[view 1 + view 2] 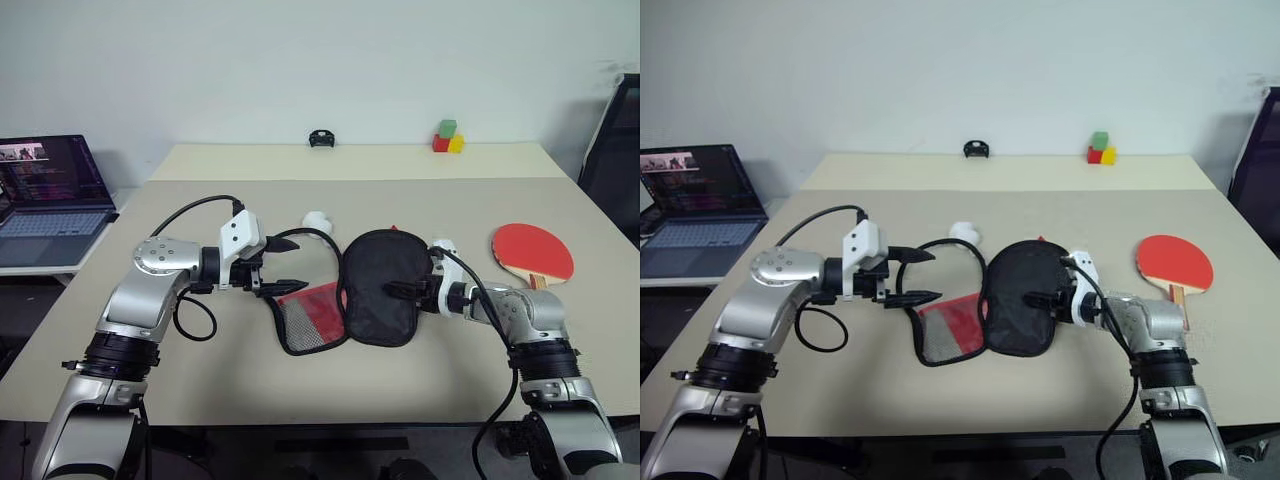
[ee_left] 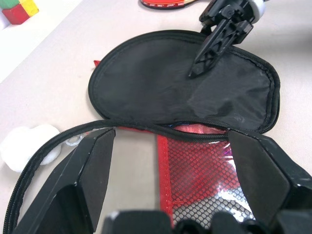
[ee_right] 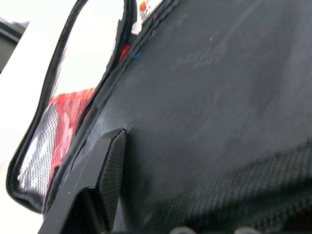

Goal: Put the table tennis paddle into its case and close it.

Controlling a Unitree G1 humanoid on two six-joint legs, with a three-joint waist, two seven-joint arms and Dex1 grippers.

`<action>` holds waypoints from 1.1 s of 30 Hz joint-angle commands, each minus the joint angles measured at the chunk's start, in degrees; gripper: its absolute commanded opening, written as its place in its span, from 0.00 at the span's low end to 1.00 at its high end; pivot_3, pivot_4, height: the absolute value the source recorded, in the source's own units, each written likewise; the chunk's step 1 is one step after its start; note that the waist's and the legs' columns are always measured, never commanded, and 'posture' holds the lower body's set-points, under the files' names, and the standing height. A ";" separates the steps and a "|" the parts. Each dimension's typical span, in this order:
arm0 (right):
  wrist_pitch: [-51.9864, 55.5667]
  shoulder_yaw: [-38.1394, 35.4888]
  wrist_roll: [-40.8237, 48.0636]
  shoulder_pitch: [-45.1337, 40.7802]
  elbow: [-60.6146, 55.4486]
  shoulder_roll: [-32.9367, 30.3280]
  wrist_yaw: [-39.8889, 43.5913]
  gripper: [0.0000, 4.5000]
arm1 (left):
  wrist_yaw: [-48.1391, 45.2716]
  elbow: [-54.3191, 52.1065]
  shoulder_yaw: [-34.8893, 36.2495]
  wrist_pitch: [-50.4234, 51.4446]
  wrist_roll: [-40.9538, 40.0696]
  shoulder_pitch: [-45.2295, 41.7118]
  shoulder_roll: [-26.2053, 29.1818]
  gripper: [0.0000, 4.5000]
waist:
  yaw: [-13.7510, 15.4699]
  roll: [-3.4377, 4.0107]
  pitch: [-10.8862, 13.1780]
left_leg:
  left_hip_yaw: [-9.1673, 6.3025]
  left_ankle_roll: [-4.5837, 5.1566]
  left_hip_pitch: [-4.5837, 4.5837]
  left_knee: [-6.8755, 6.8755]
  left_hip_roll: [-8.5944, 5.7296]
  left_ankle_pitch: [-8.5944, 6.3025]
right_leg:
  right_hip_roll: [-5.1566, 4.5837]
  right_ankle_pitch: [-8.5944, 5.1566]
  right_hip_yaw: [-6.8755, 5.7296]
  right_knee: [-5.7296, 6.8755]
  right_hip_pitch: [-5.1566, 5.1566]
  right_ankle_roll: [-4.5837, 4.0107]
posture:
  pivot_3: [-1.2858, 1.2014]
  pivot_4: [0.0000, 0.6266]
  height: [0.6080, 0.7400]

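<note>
The case (image 1: 380, 288) lies unzipped on the beige surface (image 1: 250, 380) between the two arms, its black half spread flat and its red, mesh-lined half (image 1: 310, 315) folded out toward the left arm. The left claw (image 1: 285, 265) hovers just beside that red half, its fingers spread wide with nothing between them. The right claw (image 1: 392, 291) reaches over the black half, its fingers closed on the edge of the fabric. The table tennis paddle (image 1: 532, 252) rests red face up, well apart from the case, beyond the right arm.
</note>
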 commanded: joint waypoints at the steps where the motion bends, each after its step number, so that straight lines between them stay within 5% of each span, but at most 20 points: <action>1: -3.17 -1.93 -1.55 -3.10 5.08 0.53 -1.30 0.73 | 0.23 -0.80 1.05 -0.73 -0.03 -1.64 0.60 0.89 | -0.06 0.00 0.00 | 0.01 0.00 0.01 0.00 0.00 0.00 | 0.00 0.00 0.01 0.01 0.01 0.00 | 0.52 0.24 1.00; 3: -3.85 -2.34 -1.77 -4.25 7.09 0.54 -1.20 0.73 | 0.22 -0.85 1.14 -0.69 0.00 -1.56 0.77 0.89 | 0.00 0.00 0.00 | 0.00 0.00 0.02 0.01 0.00 0.00 | 0.00 0.01 0.00 0.03 0.02 -0.01 | 0.52 0.24 1.00; 6: -4.43 -2.53 -2.19 -4.98 8.34 0.58 -1.04 0.60 | 0.27 -1.00 1.25 -0.61 0.01 -1.40 0.98 0.89 | 0.10 0.00 0.00 | -0.01 0.00 0.01 0.01 0.00 0.00 | 0.00 0.01 -0.02 0.01 0.02 -0.01 | 0.52 0.24 1.00; 14: -5.59 -2.97 -3.13 -6.01 10.09 0.05 -0.43 0.01 | 0.30 -0.68 1.28 -0.81 0.27 -1.52 1.15 0.89 | 0.07 0.00 0.00 | 0.00 0.00 -0.04 -0.03 0.00 0.00 | -0.01 0.00 -0.01 -0.05 -0.01 -0.01 | 0.52 0.24 1.00; 33: -10.25 -10.05 0.06 -7.17 10.99 1.88 0.91 0.01 | 0.51 1.29 0.93 -1.99 0.91 -3.17 -0.05 0.89 | 0.08 0.00 0.00 | 0.00 -0.01 -0.08 -0.04 0.00 0.00 | -0.01 0.00 -0.02 -0.06 -0.04 -0.01 | 0.52 0.24 1.00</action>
